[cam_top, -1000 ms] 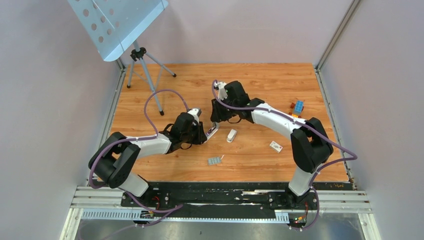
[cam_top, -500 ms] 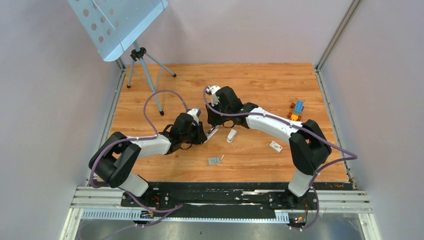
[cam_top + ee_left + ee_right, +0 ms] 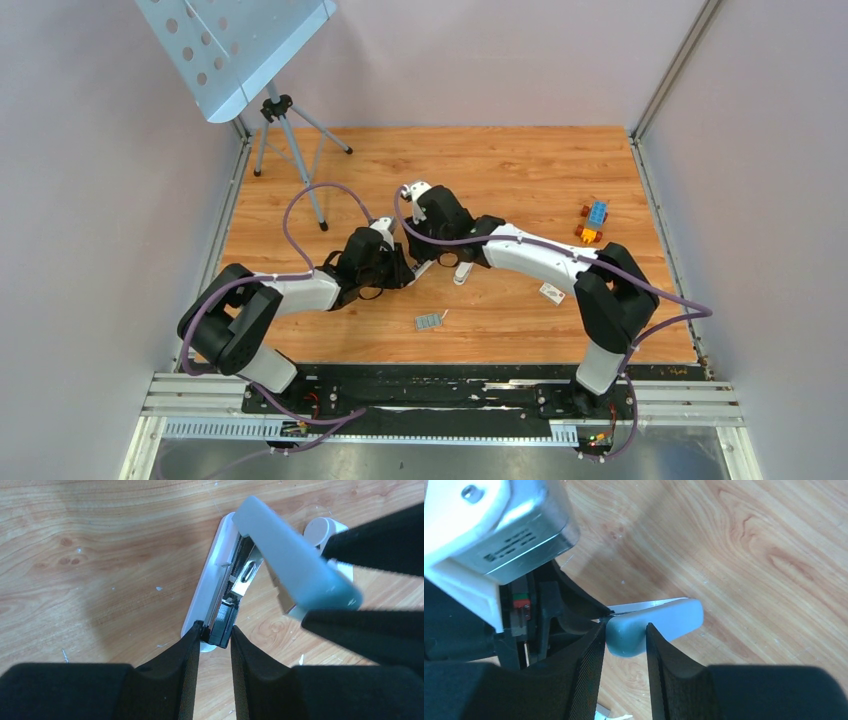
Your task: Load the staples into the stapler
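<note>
The stapler (image 3: 421, 268) lies on the wooden table between my two grippers, its pale grey-blue top (image 3: 292, 565) swung up off the white base (image 3: 209, 587), so the metal channel (image 3: 240, 575) shows. My left gripper (image 3: 215, 634) is shut on the near end of the channel and base, and also shows in the top view (image 3: 407, 272). My right gripper (image 3: 625, 632) is shut on the end of the grey-blue top (image 3: 659, 621) and meets the left one from the far right (image 3: 428, 256). The staples (image 3: 429, 321) lie flat on the table, nearer the arm bases, untouched.
A small white object (image 3: 463, 271) lies just right of the stapler. A small white box (image 3: 552, 292) sits further right, and a colourful toy-brick block (image 3: 593, 218) at the far right. A tripod with a perforated panel (image 3: 285, 120) stands at the back left.
My right gripper has moved left and down to the stapler and now pinches its grey-blue top. My left gripper has stayed on the stapler, shifting only slightly.
</note>
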{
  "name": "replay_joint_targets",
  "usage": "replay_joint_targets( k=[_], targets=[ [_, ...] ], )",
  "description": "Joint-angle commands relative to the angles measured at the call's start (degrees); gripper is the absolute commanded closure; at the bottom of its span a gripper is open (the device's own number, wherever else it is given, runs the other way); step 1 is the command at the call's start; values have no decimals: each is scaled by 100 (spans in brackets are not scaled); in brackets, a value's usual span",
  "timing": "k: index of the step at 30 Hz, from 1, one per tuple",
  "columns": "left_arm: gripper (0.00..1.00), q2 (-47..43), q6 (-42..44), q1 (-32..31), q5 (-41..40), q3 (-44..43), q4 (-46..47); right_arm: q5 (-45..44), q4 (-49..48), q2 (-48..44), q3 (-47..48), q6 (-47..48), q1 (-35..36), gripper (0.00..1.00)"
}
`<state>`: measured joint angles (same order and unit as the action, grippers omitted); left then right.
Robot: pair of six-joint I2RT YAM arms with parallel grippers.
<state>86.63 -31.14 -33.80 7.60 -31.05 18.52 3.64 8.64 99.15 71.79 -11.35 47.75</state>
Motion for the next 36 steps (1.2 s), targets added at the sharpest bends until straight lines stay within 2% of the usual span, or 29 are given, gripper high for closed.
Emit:
replay_joint_targets(
  k=[1, 15, 21, 24, 28, 30, 36],
  targets=[
    [71, 142, -205, 49, 111, 112, 292, 89, 542, 140, -233, -429, 247, 61],
    [71, -89, -194, 85, 170, 210, 193, -112, 533, -49, -359, -901, 252, 60],
    [63, -492, -125, 89, 123, 222, -175, -276, 690, -239, -341, -1060, 222, 59],
    [61, -678, -112, 84, 107, 266, -327, -656, 766, -313, -322, -1104, 210, 58],
    [57, -998, -88, 87, 88, 286, -610, -708, 805, -412, -249, -1237, 170, 53],
    [54, -1191, -92, 84, 64, 296, -711, -749, 805, -395, -189, -1337, 159, 49],
    [48, -1622, -150, 85, -67, 247, -868, -724, 806, -68, 94, -1590, 57, 50]
  ],
)
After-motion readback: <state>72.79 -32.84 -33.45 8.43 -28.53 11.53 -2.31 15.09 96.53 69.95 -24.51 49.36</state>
